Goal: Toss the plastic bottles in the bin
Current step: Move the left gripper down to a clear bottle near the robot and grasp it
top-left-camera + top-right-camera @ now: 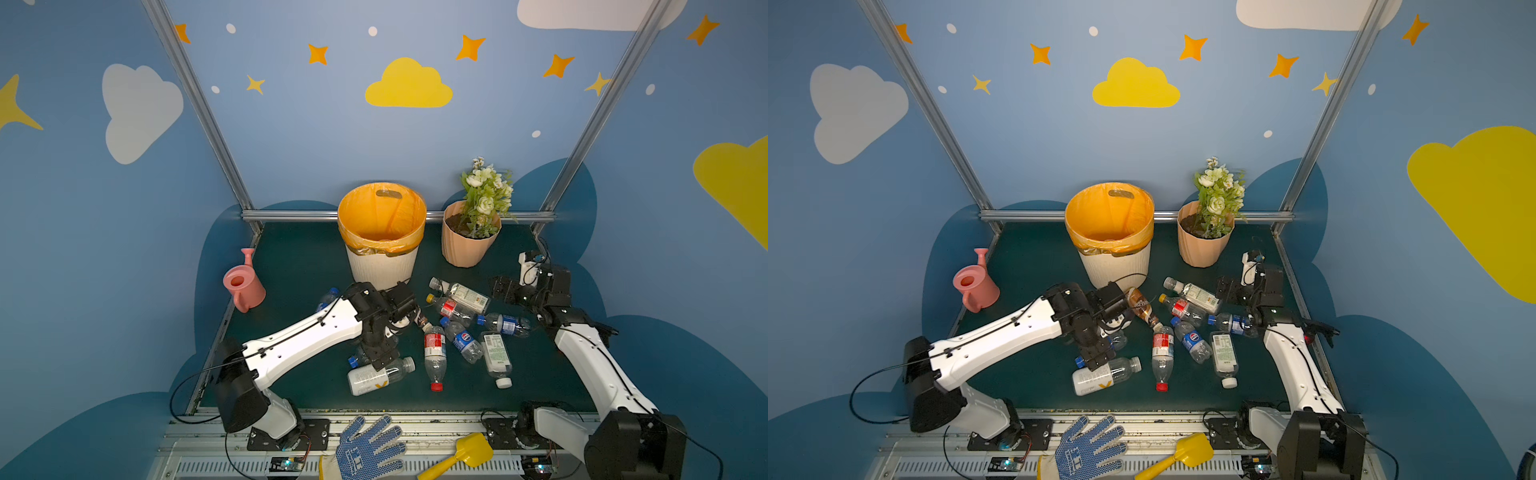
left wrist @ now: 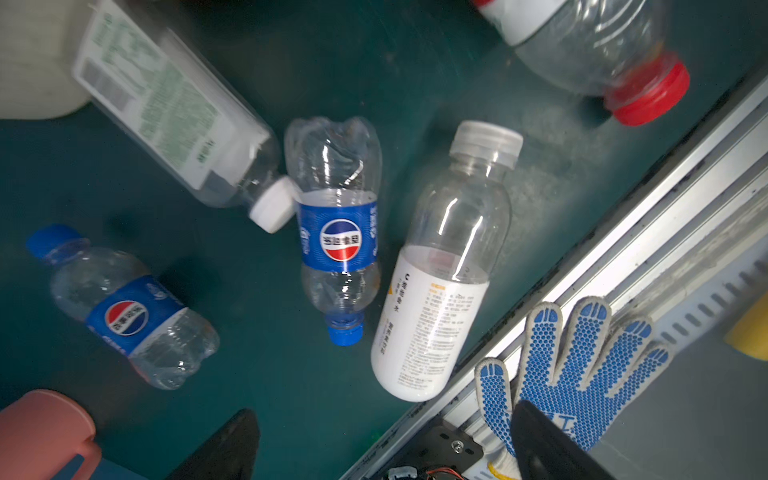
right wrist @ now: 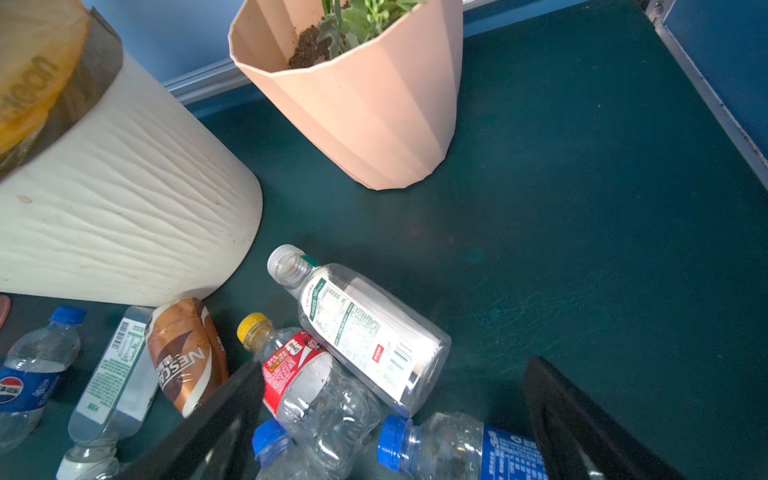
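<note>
Before the bin (image 1: 382,270), on its near side, we see the plastic bottles (image 1: 462,340) lying scattered on the green bench (image 1: 291,266), all outside the bin. Straight out from the bin's front, the left end effector (image 1: 384,362) hangs pointing down just above a white-labelled bottle (image 1: 374,379), fingers spread and gripping nothing. Right of the bin, the right end effector (image 1: 500,289) sits beside a green-printed bottle (image 1: 467,296), likewise released and holding nothing.
</note>
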Controlling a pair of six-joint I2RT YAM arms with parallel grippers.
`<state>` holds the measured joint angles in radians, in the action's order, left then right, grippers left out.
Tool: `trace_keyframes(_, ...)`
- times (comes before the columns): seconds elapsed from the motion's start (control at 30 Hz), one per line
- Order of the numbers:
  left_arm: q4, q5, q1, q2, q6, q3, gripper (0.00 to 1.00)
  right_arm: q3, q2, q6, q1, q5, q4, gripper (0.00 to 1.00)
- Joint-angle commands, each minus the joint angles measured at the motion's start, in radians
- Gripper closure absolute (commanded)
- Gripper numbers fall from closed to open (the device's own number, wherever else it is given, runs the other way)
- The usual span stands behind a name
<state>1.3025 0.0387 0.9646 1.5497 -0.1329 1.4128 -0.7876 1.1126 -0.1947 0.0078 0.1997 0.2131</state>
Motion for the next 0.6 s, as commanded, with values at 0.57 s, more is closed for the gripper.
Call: trace_keyframes(0.57,-0.053,-0.110,0.043,0.206,-0.002,-0.140,0.20,-0.012,-0.022,-0.005,-0.005,0.001,-0.017,0.04)
